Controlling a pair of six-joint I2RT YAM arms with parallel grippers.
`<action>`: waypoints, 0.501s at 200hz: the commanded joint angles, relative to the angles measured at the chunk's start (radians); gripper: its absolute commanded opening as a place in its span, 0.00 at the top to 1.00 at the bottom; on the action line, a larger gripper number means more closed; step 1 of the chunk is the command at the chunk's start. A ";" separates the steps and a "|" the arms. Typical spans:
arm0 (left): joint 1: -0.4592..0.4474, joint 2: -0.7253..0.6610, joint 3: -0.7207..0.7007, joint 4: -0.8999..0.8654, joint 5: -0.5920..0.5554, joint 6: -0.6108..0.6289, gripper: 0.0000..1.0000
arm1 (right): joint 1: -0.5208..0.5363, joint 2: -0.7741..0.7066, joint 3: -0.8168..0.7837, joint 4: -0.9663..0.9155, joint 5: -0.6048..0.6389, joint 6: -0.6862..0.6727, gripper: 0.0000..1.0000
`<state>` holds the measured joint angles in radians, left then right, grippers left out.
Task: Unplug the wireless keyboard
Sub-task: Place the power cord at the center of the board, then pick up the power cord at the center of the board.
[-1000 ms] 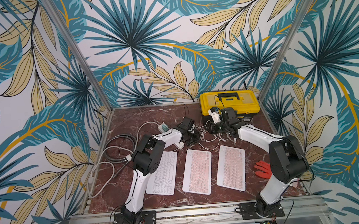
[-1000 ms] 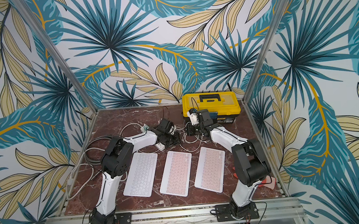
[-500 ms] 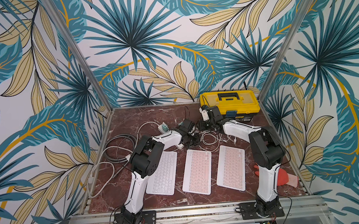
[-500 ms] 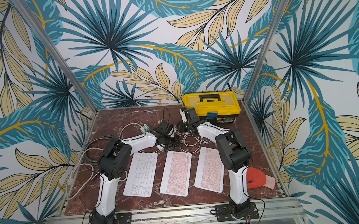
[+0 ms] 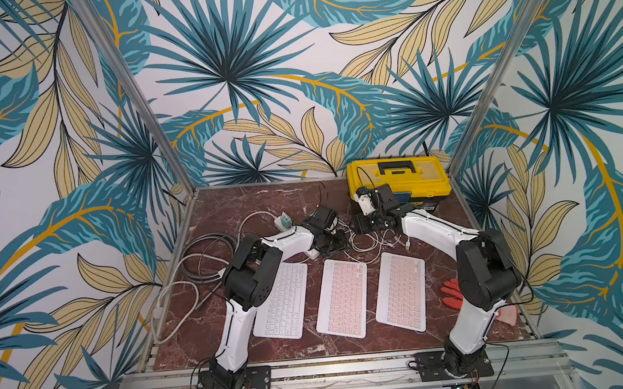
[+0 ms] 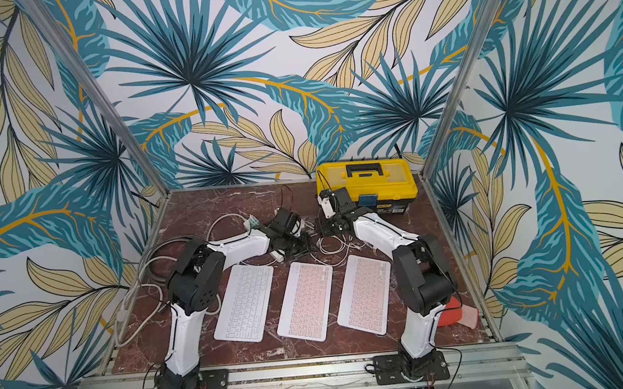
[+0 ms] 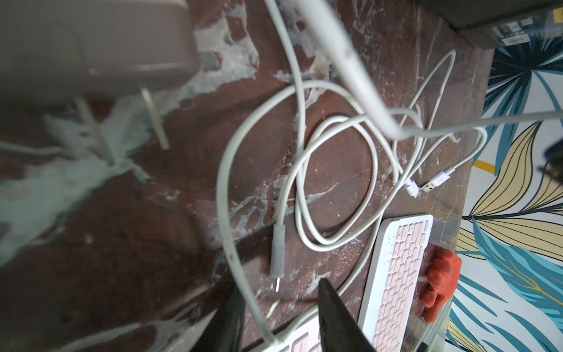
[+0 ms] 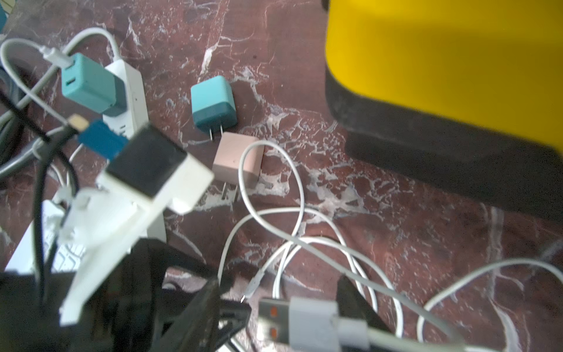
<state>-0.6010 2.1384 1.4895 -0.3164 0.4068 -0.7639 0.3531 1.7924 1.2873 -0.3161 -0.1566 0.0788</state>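
Three keyboards lie side by side on the table [image 5: 250,204]: the left keyboard [image 5: 282,300], the middle keyboard [image 5: 343,299], the right keyboard [image 5: 401,291]; behind them sprawls a tangle of cables [image 5: 367,241]; a toolbox [image 5: 400,177] stands at the back right; a power strip [image 8: 134,88] lies behind and left of the tangle; a glove [image 5: 450,292] lies right of the right keyboard; coiled cords [image 5: 198,275] lie along the left edge.

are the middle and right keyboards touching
Apart: both top views show a strip of bare table between the middle keyboard and the right keyboard.

Left tool [image 7: 280,288], right tool [image 8: 281,285] — both parted
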 commanded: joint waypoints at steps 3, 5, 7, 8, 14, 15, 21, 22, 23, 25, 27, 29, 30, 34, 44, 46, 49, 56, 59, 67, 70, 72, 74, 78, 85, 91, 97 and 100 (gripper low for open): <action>0.028 -0.075 -0.020 -0.010 -0.007 0.017 0.56 | 0.000 -0.028 -0.028 -0.117 -0.026 -0.080 0.40; 0.030 -0.077 -0.022 -0.010 -0.007 0.017 0.56 | 0.000 -0.028 -0.027 -0.123 -0.026 -0.082 0.40; 0.032 -0.081 -0.024 -0.011 -0.007 0.017 0.56 | 0.000 -0.028 -0.027 -0.130 -0.024 -0.083 0.40; 0.034 -0.083 -0.026 -0.010 -0.007 0.017 0.56 | 0.000 -0.028 -0.027 -0.132 -0.023 -0.083 0.40; 0.041 -0.092 -0.030 -0.010 -0.005 0.015 0.56 | 0.000 -0.031 -0.030 -0.142 -0.020 -0.089 0.40; 0.043 -0.094 -0.031 -0.010 -0.005 0.015 0.56 | 0.000 -0.031 -0.031 -0.143 -0.021 -0.090 0.40; 0.049 -0.104 -0.036 -0.009 -0.005 0.015 0.56 | -0.001 -0.033 -0.038 -0.146 -0.026 -0.099 0.41; 0.050 -0.106 -0.036 -0.010 -0.005 0.015 0.56 | 0.000 -0.033 -0.039 -0.146 -0.027 -0.100 0.41; 0.051 -0.107 -0.037 -0.010 -0.005 0.015 0.56 | 0.000 -0.033 -0.040 -0.146 -0.030 -0.102 0.41; 0.053 -0.111 -0.040 -0.010 -0.005 0.016 0.56 | 0.000 -0.033 -0.044 -0.146 -0.031 -0.104 0.41; 0.054 -0.115 -0.042 -0.010 -0.006 0.017 0.55 | 0.000 -0.032 -0.045 -0.146 -0.033 -0.104 0.41; 0.056 -0.117 -0.043 -0.010 -0.006 0.017 0.55 | 0.000 -0.031 -0.048 -0.146 -0.035 -0.107 0.41; 0.057 -0.119 -0.044 -0.010 -0.006 0.018 0.55 | 0.000 -0.029 -0.048 -0.146 -0.036 -0.107 0.41; 0.060 -0.125 -0.046 -0.010 -0.005 0.018 0.55 | 0.000 -0.024 -0.049 -0.148 -0.039 -0.108 0.41; 0.068 -0.136 -0.053 -0.010 -0.005 0.024 0.55 | 0.001 0.000 -0.037 -0.158 -0.053 -0.105 0.41; 0.070 -0.139 -0.054 -0.010 -0.003 0.025 0.55 | 0.002 0.005 -0.035 -0.159 -0.053 -0.103 0.41; 0.073 -0.141 -0.057 -0.010 -0.003 0.026 0.55 | 0.003 0.012 -0.032 -0.162 -0.054 -0.099 0.41; 0.078 -0.147 -0.063 -0.010 -0.004 0.029 0.55 | 0.008 0.031 -0.022 -0.163 -0.051 -0.088 0.41; 0.080 -0.148 -0.067 -0.010 -0.003 0.029 0.55 | 0.010 0.038 -0.017 -0.161 -0.050 -0.083 0.41; 0.086 -0.153 -0.074 -0.009 -0.006 0.030 0.55 | 0.015 0.057 -0.006 -0.157 -0.038 -0.060 0.41; 0.088 -0.155 -0.078 -0.009 -0.007 0.031 0.55 | 0.016 0.064 -0.002 -0.154 -0.033 -0.052 0.41; 0.089 -0.156 -0.081 -0.009 -0.008 0.031 0.55 | 0.015 0.068 0.000 -0.152 -0.031 -0.045 0.41; 0.090 -0.157 -0.084 -0.008 -0.009 0.031 0.55 | 0.017 0.072 0.004 -0.150 -0.029 -0.039 0.41; 0.092 -0.160 -0.091 -0.004 -0.008 0.031 0.55 | 0.020 0.081 0.009 -0.147 -0.022 -0.027 0.41; 0.093 -0.167 -0.104 0.003 -0.008 0.031 0.55 | 0.024 0.095 0.022 -0.145 -0.001 -0.003 0.41; 0.096 -0.172 -0.114 0.008 -0.009 0.029 0.55 | 0.028 0.109 0.032 -0.143 0.009 0.010 0.41; 0.098 -0.176 -0.123 0.011 -0.009 0.029 0.55 | 0.031 0.123 0.044 -0.143 0.016 0.020 0.41; 0.099 -0.178 -0.127 0.013 -0.010 0.029 0.55 | 0.033 0.132 0.052 -0.145 0.023 0.026 0.41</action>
<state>-0.5098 1.9900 1.4036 -0.3199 0.4046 -0.7506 0.3691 1.8698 1.2942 -0.4450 -0.1761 0.0372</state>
